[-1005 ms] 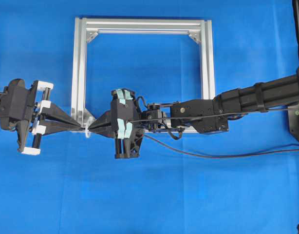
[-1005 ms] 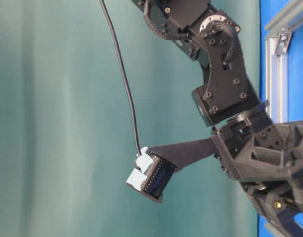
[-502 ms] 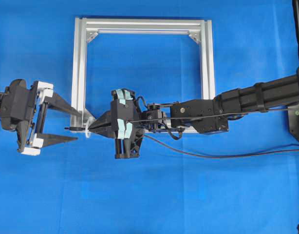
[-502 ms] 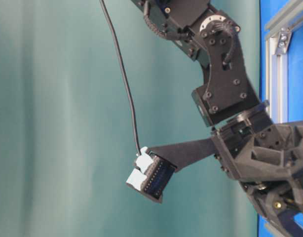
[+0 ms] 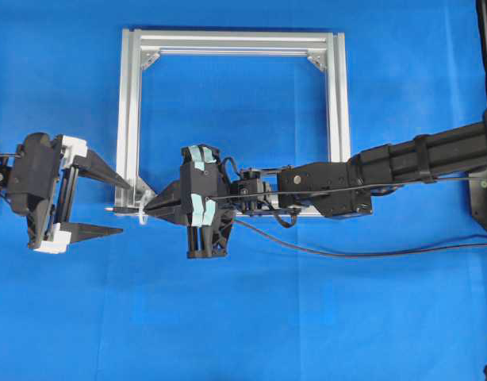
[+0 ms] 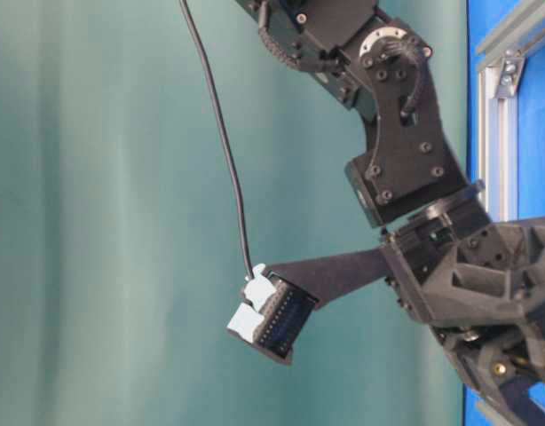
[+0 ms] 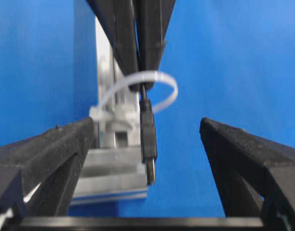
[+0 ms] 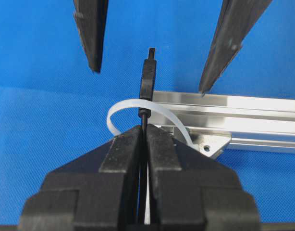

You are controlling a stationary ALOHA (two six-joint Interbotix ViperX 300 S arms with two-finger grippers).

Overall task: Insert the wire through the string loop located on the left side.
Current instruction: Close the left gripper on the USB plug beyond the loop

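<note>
The wire's plug tip (image 5: 121, 209) pokes out to the left through the white string loop (image 5: 140, 216) at the silver frame's near-left corner (image 5: 132, 190). My right gripper (image 5: 151, 208) is shut on the wire just behind the loop. In the right wrist view the plug (image 8: 147, 82) stands past the loop (image 8: 121, 108), beyond my shut right gripper (image 8: 144, 130). My left gripper (image 5: 126, 208) is open, its fingers above and below the plug without touching it. The left wrist view shows the plug (image 7: 148, 134) poking out through the loop (image 7: 159, 79).
The wire's slack (image 5: 347, 254) trails right across the blue cloth below my right arm (image 5: 402, 163). The aluminium frame (image 5: 235, 41) lies flat behind both grippers. In the table-level view, arm links (image 6: 406, 151) fill the right side.
My left gripper has opened, letting go of the plug, and stayed about where it was. The right gripper and the wire have stayed in place.
</note>
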